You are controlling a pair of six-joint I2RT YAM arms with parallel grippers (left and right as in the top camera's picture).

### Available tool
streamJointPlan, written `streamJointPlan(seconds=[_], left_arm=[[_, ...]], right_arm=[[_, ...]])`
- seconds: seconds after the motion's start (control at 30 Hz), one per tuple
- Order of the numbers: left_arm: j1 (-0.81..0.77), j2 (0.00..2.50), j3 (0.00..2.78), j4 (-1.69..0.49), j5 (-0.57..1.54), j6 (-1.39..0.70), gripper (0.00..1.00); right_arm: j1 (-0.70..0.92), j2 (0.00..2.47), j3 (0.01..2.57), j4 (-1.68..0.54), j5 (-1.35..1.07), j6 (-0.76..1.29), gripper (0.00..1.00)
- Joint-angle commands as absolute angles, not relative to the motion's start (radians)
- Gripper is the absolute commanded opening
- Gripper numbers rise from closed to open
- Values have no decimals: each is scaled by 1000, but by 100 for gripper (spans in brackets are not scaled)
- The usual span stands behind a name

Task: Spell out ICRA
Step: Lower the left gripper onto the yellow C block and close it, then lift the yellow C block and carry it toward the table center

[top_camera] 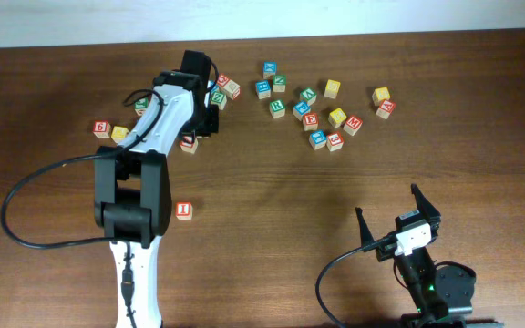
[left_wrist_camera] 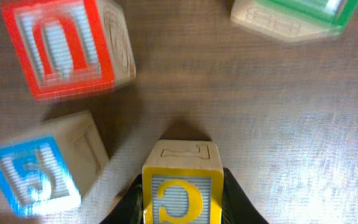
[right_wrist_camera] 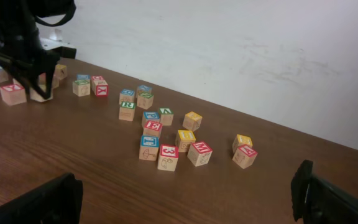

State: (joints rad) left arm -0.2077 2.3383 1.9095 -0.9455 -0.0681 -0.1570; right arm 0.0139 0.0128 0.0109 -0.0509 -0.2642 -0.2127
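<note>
My left gripper (left_wrist_camera: 182, 208) is shut on a yellow block with the letter C (left_wrist_camera: 181, 186), just above the wood. In the overhead view the left gripper (top_camera: 210, 109) is at the back left among loose blocks, and it hides the C block. A red I block (top_camera: 184, 210) sits alone on the table in front of the left arm. A red A block (top_camera: 386, 108) lies at the right end of the back cluster and also shows in the right wrist view (right_wrist_camera: 245, 155). My right gripper (top_camera: 396, 220) is open and empty near the front right.
A red block (left_wrist_camera: 64, 46), a blue block (left_wrist_camera: 36, 171) and a green block (left_wrist_camera: 291, 15) lie close around the held C. Several letter blocks (top_camera: 317, 114) are scattered at the back centre. More blocks (top_camera: 109, 130) lie at the far left.
</note>
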Motion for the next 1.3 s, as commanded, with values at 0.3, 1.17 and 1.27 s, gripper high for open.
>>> streamJointPlan(seconds=[0.3, 1.17, 1.27], left_arm=[[-212, 2054, 1914, -1093, -2, -156, 10], [-362, 2049, 1447, -981, -3, -155, 9], [-362, 2049, 1428, -936, -3, -156, 9]], right_arm=[[20, 6, 6, -56, -277, -209, 98], [20, 6, 6, -56, -277, -209, 98], [20, 6, 6, -56, -277, -209, 98]])
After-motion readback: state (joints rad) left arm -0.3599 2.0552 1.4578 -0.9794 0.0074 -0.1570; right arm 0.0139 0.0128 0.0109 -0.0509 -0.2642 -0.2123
